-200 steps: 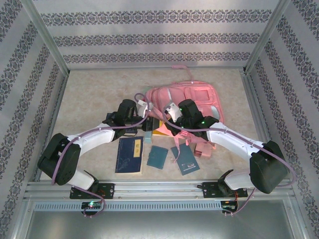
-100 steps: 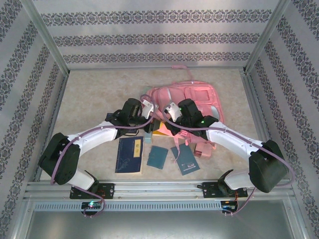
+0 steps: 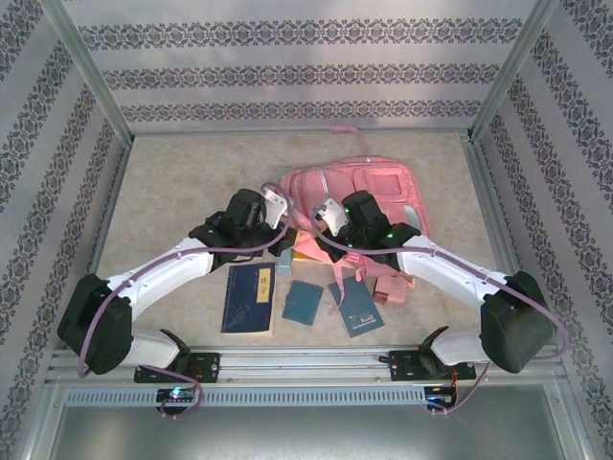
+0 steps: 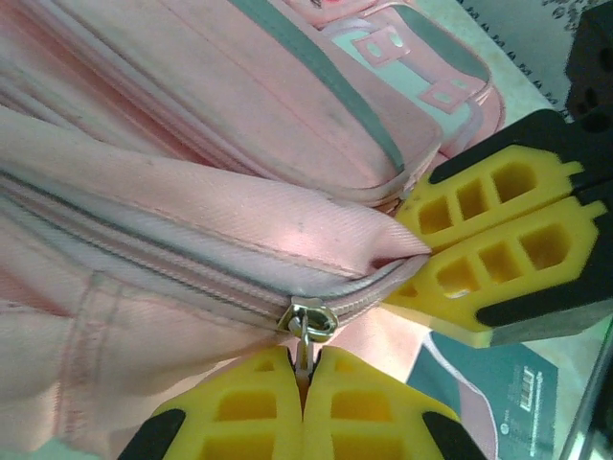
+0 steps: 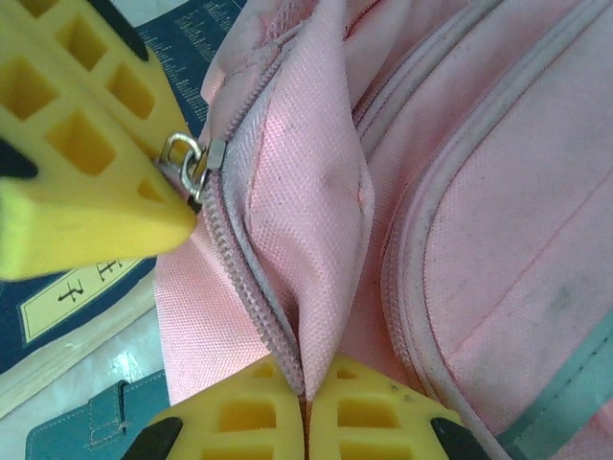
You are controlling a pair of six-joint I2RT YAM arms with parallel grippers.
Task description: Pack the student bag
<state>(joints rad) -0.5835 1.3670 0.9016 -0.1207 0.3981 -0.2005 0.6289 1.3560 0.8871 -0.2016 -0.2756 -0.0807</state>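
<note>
Top external: beige table (image 3: 192, 182), patterned walls (image 3: 306, 77) (left gripper (image 4: 305, 369), right gripper (image 5: 306, 393) pinch student bag (image 3: 383, 187))

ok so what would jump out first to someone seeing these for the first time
The big pink student bag in the middle of the table, with both arms bent in over its near edge. Up close, the left gripper is shut on the metal zip pull, while the right gripper pinches a fold of the bag's fabric beside the zip. A dark blue book lies flat nearer the arm bases.
</note>
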